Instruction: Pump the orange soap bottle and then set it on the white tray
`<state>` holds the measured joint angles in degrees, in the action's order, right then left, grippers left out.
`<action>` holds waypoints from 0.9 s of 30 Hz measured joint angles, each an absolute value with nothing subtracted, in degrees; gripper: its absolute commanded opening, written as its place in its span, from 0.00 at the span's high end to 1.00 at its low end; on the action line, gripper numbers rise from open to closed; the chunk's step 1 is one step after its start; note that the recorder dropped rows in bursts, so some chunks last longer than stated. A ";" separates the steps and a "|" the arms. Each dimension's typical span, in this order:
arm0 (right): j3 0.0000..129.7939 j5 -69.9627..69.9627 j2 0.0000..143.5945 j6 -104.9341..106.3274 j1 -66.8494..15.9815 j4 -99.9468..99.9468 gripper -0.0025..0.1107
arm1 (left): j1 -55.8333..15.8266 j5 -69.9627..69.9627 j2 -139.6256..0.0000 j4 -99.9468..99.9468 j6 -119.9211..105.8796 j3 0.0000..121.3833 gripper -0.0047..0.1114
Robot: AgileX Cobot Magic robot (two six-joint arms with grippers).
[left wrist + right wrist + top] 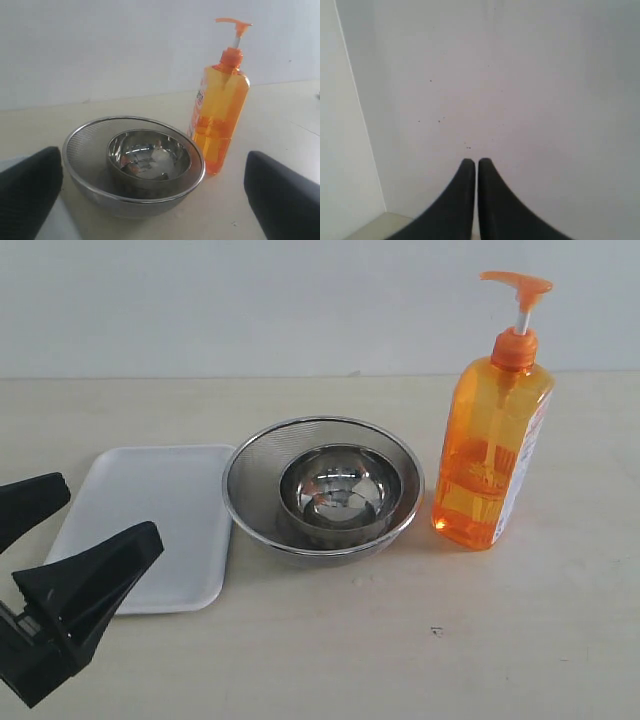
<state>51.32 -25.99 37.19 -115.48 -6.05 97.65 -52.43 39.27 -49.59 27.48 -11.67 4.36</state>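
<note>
The orange soap bottle (492, 440) stands upright at the right of the table, pump head up, roughly half full; the left wrist view shows it (218, 107) behind the bowls. The white tray (150, 525) lies flat at the left. My left gripper (105, 505) hovers open at the lower left, partly over the tray's near corner, with nothing between its black fingers (30, 192). It is far from the bottle. My right gripper (476, 162) is shut on nothing and faces a blank wall; it does not appear in the exterior view.
A round metal mesh strainer (250, 465) with a steel bowl (340, 490) inside sits between tray and bottle, seen too in the left wrist view as strainer (82, 145) and bowl (148, 155). A pale wall runs behind the table.
</note>
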 measured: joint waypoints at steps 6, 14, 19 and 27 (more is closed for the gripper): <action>52.47 -30.84 41.41 -118.58 -5.82 99.68 0.98 | -52.43 37.51 -49.59 27.24 -11.67 3.80 0.18; 52.47 -34.67 41.41 -119.81 -5.82 99.82 0.98 | -52.43 37.29 -49.59 27.24 -11.67 3.80 0.18; 52.47 -35.91 41.41 -119.98 -5.82 99.93 0.98 | -52.43 37.29 -49.59 27.24 -11.67 3.80 0.18; 52.47 -34.37 41.21 -116.76 -5.82 99.17 0.98 | -52.43 37.29 -49.59 27.24 -11.67 3.80 0.18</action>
<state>52.47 -34.37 41.21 -116.76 -5.82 99.17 -52.43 37.29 -49.59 27.24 -11.67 3.80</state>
